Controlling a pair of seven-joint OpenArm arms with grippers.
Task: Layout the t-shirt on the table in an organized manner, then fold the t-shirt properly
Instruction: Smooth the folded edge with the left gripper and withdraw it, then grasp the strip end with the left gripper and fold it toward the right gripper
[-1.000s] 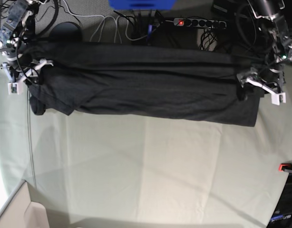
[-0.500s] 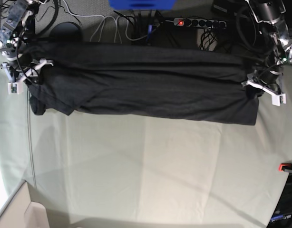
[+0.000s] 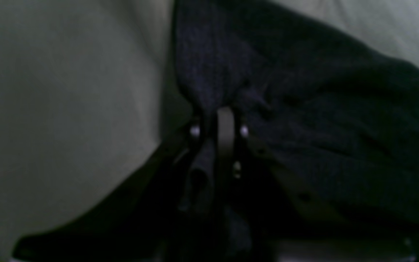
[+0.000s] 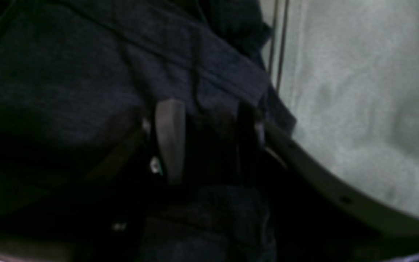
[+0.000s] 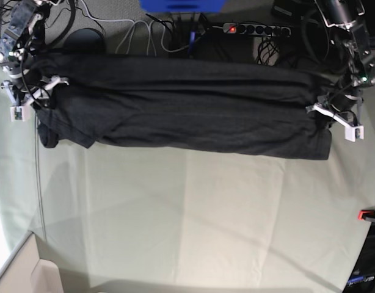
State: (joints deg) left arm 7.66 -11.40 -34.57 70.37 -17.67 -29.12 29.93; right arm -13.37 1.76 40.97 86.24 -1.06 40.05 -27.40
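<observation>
So the t-shirt [image 5: 187,107] is lying stretched out in a long folded band across the far side of the surface [image 5: 187,213]. The left claw [image 5: 334,119] is pinching the shirt's edge at one end, and the right claw [image 5: 35,94] is part open over the fabric at the other.

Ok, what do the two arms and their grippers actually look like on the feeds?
Both arms are dark metal with black cables looped along them. The left gripper and right gripper have white outer finger pieces in the base view. The wrist cameras show slim dark fingers with small shiny screws and one grey pad.
</observation>
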